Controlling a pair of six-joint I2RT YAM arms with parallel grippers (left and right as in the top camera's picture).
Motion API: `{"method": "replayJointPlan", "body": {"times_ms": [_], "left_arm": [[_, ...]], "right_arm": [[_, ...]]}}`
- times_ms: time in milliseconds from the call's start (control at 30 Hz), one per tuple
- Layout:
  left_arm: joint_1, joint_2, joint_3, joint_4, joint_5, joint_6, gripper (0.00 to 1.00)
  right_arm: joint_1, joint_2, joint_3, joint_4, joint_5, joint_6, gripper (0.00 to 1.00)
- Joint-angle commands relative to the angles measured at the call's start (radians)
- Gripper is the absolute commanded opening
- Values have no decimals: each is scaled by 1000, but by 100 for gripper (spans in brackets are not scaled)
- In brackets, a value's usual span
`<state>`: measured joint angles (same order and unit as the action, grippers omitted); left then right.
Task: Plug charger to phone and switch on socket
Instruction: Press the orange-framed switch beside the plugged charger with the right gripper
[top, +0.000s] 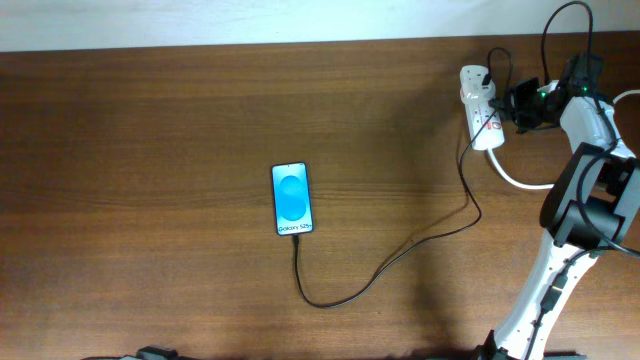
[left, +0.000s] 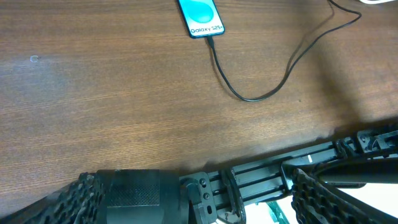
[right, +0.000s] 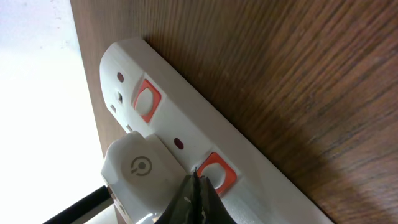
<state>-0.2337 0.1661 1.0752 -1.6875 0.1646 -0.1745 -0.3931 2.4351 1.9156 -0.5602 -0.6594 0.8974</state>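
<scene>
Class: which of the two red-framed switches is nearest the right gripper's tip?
The switch beside the white plug; the shut right gripper sits at it, not the upper switch.

A brown wooden desk (top: 150, 200) fills nearly every view, its fine grain running from side to side in the overhead picture. Its far edge is straight, and beyond it lies a pale white strip (top: 250, 20), too plain to tell whether it is wall or floor. Toward the right the wood looks darker under soft shadow. The left wrist view shows a small pale mark (left: 34, 59) on the surface.
</scene>
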Motion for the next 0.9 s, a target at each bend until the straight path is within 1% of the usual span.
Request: {"method": "replayJointPlan", "body": {"times_ms": [0, 267, 433, 700, 867], "left_arm": [[-4, -8, -1, 0, -4, 12, 99], [-4, -8, -1, 0, -4, 12, 99], [-4, -8, -1, 0, -4, 12, 99], [-4, -8, -1, 0, -4, 12, 99], [-4, -8, -1, 0, -4, 12, 99]], "right_arm": [[36, 63, 1, -26, 52, 6, 4], [36, 77, 1, -31, 83, 28, 4], [36, 77, 1, -75, 124, 28, 4], [52, 77, 0, -77, 122, 28, 4], [51, 77, 1, -11, 33, 16, 4]]}}
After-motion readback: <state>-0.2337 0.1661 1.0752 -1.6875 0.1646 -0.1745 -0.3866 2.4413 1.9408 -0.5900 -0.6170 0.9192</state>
